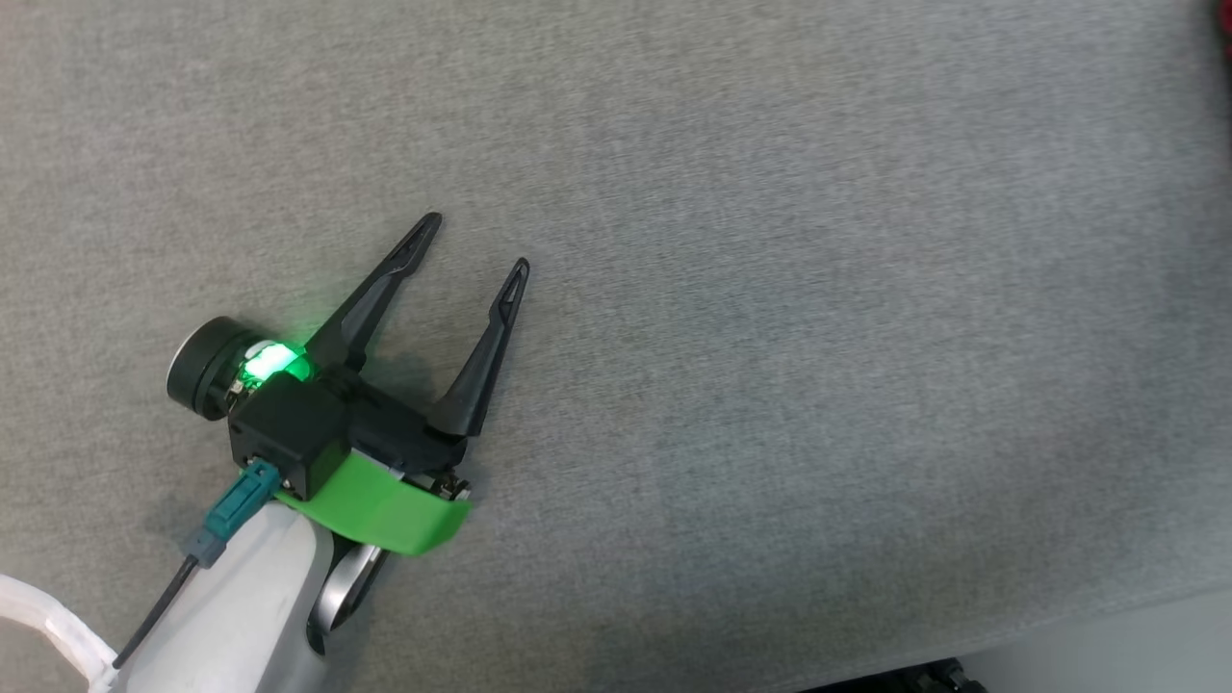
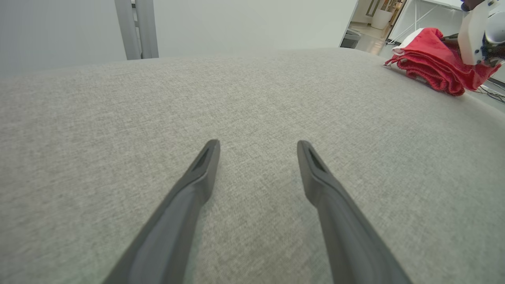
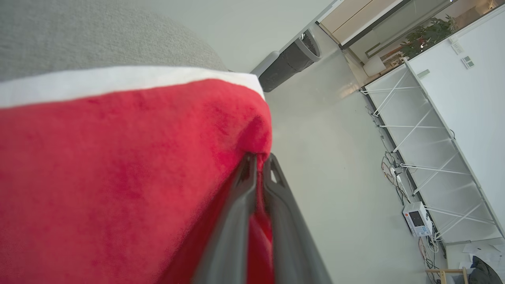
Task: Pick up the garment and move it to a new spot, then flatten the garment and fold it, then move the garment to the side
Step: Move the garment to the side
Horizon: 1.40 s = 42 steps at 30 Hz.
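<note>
The garment (image 3: 118, 157) is red with a white band along one edge. In the right wrist view it drapes from my right gripper (image 3: 259, 161), which is shut on a pinch of its red cloth near the grey surface's edge. The left wrist view shows the garment (image 2: 432, 65) bunched at the far right of the surface, with the right arm's white wrist (image 2: 479, 31) over it. My left gripper (image 1: 478, 245) rests low over bare grey fabric at the lower left of the head view, open, nothing between its fingers (image 2: 205, 169).
The grey fabric surface (image 1: 770, 289) spreads wide in front of the left gripper; its near edge runs along the lower right of the head view. Beyond the garment's edge lie pale floor, a dark bin (image 3: 292, 59), white racks (image 3: 426, 134) and cables.
</note>
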Available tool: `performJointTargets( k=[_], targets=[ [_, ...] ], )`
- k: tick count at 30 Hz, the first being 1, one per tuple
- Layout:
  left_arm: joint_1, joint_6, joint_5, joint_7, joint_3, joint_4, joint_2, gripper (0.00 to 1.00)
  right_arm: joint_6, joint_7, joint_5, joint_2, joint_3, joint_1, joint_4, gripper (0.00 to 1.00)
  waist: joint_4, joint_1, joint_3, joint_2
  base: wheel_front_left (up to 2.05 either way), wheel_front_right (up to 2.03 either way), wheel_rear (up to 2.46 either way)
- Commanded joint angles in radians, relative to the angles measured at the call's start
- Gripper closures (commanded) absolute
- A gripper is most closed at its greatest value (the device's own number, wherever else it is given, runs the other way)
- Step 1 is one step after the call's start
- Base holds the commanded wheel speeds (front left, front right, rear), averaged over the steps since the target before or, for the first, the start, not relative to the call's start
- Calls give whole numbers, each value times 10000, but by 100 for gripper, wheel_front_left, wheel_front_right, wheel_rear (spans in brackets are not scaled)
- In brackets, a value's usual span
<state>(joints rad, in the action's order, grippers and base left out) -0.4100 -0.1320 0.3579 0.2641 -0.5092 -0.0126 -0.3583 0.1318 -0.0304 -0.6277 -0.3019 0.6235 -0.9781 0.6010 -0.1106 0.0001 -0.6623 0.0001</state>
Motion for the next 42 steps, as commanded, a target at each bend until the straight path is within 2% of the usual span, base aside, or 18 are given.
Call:
performJointTargets(
  k=[1, 6, 8, 9, 16, 20, 22, 24, 27, 34, 42],
  targets=[
    [-124, 25, -44, -2, 66, 24, -71, 0, -22, 20, -151, -133, 163, -105, 54, 100, 475, -1, -465, -1, 0, 0, 0],
    [-82, 25, -47, -7, 158, 94, -68, 0, -22, 116, -337, -306, 782, -126, -115, 100, 494, -1, -449, -1, 0, 0, 0],
    [-59, 25, -51, -8, 178, 153, -41, 0, -22, 269, -351, -249, 1014, -9, -328, 58, 477, -1, -388, -1, 0, 0, 0],
    [-31, 25, -49, -8, 189, 195, -27, 0, -22, 396, -369, -168, 1157, 65, -460, 0, 464, -1, -336, -1, 0, 0, 0],
    [205, 26, -11, -5, 293, 618, 303, 0, -22, 1180, -405, 669, 1603, 486, -862, 0, 451, -1, 569, -1, 0, 0, 0],
    [410, 26, -100, -1, 592, 1057, 633, 0, -22, 1957, -143, 1165, 1382, 301, -517, 0, 493, -1, 1361, -1, 0, 0, 0],
    [563, 26, -150, 1, 869, 1335, 838, 0, -22, 2372, 372, 1233, 1137, 163, 80, 0, 547, -1, 1799, -1, 0, 0, 0],
    [675, 26, -235, 1, 1125, 1580, 1004, 0, -21, 2704, 901, 1193, 673, 99, 663, 0, 612, -1, 2173, -1, 0, 0, 0],
    [919, 26, -366, 1, 1776, 2022, 1281, 0, -21, 2949, 1959, 1620, -413, 361, 1171, 0, 733, -1, 2814, -1, 0, 0, 0],
    [1346, 26, -850, 2, 3249, 2906, 1758, 0, -21, 2957, 4347, 2388, -2740, 2069, -432, 0, 957, -1, 3741, -1, 0, 0, 0],
    [1680, 26, -1431, 2, 4678, 3713, 2146, 0, -21, 2960, 6919, 2471, -4686, 4173, -1227, 0, 1178, -1, 4477, -1, 0, 0, 0]
  ],
)
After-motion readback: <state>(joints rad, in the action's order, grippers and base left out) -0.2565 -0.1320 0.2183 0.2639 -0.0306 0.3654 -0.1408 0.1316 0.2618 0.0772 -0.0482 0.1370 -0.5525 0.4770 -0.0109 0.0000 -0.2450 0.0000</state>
